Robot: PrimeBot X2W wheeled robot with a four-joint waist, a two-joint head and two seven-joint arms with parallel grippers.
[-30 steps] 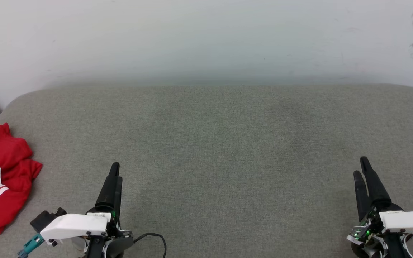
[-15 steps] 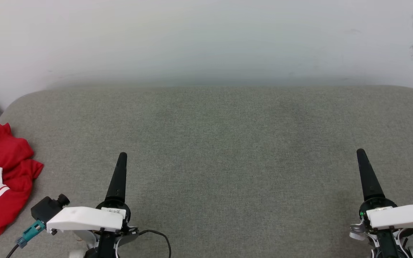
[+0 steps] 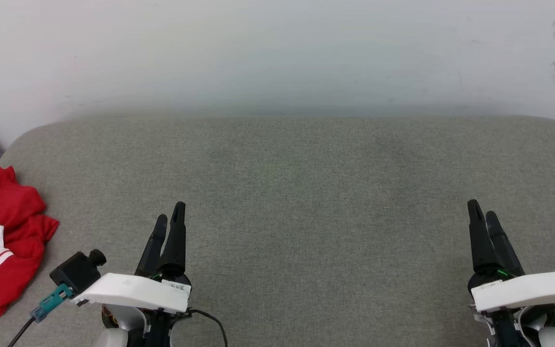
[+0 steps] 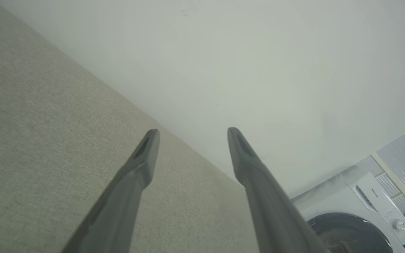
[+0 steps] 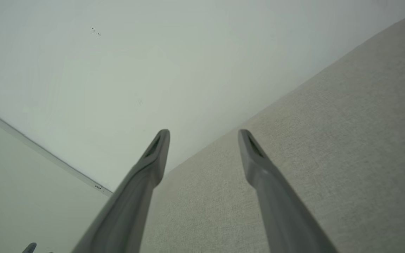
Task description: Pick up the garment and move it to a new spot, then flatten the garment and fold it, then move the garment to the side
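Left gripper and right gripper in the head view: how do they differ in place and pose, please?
The left gripper is close to the crumpled red garment at the left edge; the right gripper is far from it, at the other side. The left gripper leans toward the upper right of the head view, the right gripper toward the upper left. Both are open, hold nothing and are over the grey cushion.

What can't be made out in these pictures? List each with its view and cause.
Garment: head view, cut by left edge; crumpled, lettering hidden.
Washing machine: left wrist view, cut by bottom-right corner.
Small grey tip: right wrist view, cut by bottom edge, unidentifiable.
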